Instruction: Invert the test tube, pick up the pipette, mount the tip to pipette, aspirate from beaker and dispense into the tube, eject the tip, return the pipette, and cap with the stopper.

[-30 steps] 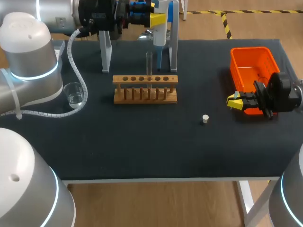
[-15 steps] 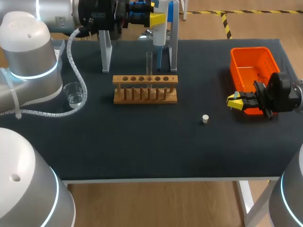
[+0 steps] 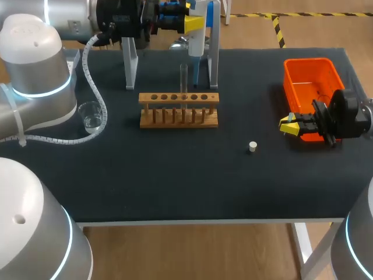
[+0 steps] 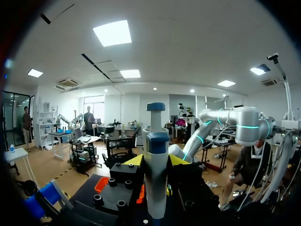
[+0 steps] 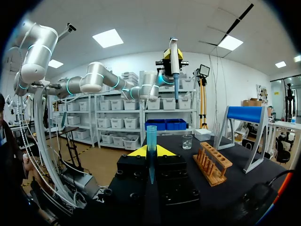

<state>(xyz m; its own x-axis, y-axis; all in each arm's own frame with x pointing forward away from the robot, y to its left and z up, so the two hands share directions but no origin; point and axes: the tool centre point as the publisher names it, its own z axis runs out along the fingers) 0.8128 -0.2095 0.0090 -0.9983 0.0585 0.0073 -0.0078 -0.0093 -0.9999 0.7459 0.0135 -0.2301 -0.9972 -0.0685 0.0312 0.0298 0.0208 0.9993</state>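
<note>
My left gripper [image 3: 194,24] hangs high over the back of the table, behind the rack, shut on the white and blue pipette [image 3: 196,41], whose shaft points down. In the left wrist view the pipette [image 4: 155,174] stands upright between the yellow tips of that gripper [image 4: 155,161]. My right gripper [image 3: 287,124] hovers at the right in front of the orange bin, shut on a blue pipette tip [image 5: 151,153] held upright. A clear test tube [image 3: 183,79] stands in the wooden rack [image 3: 179,109]. The beaker [image 3: 91,115] sits at the left. A small white stopper [image 3: 252,146] lies on the mat.
An orange bin [image 3: 311,72] stands at the right behind my right gripper. A pipette stand with white legs [image 3: 130,64] rises behind the rack. The left arm's cable [image 3: 96,93] loops around the beaker. Bare black mat [image 3: 175,175] lies in front of the rack.
</note>
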